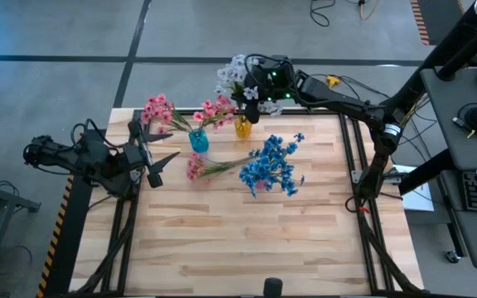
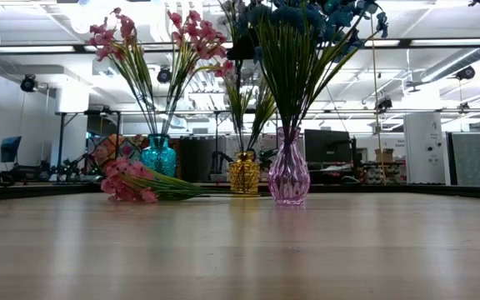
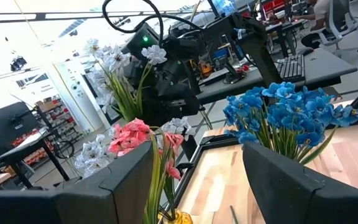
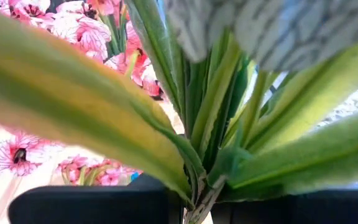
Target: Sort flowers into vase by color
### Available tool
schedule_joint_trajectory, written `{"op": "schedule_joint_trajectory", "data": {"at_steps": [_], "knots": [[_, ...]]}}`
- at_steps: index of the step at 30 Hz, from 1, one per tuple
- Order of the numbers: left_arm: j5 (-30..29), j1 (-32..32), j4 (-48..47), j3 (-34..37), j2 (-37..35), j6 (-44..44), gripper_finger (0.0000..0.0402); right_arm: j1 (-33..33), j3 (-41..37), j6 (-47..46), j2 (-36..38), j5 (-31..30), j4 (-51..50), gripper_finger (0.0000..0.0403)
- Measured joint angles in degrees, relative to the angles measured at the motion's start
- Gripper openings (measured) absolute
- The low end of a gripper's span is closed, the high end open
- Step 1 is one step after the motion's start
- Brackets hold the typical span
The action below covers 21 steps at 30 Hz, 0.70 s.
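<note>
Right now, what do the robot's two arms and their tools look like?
Both arms are dark, nearly black, built from chunky jointed segments. The left arm carries looping black cables and ends in a left tool with two pointed, wedge-shaped fingers. The right arm is long and slim, with cables along it and small green lights glowing near its right tool.

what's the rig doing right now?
Sorting flowers into vases by color. The right claw is shut on the white flowers, holding them over the yellow vase. The left claw waits open at the table's left edge. Pink flowers stand in the teal vase, blue flowers in the pink vase. One pink spray lies on the table.
</note>
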State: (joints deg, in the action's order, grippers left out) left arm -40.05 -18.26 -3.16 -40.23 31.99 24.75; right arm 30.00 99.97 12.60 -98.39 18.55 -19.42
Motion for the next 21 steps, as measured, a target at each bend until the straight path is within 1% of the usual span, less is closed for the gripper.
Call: {"op": "schedule_joint_trajectory", "data": {"at_steps": [7, 21], "knots": [[0.0, 0.0, -0.9, 0.3, -0.9, 0.0, 0.0230, 0.0, -3.8, 0.5, 0.0, 1.4, 5.1, 0.0033], [0.0, 0.0, -2.0, 0.3, -2.0, -0.2, 0.0230, 0.0, -4.4, 5.3, 1.4, 1.1, 3.5, 0.0033]]}}
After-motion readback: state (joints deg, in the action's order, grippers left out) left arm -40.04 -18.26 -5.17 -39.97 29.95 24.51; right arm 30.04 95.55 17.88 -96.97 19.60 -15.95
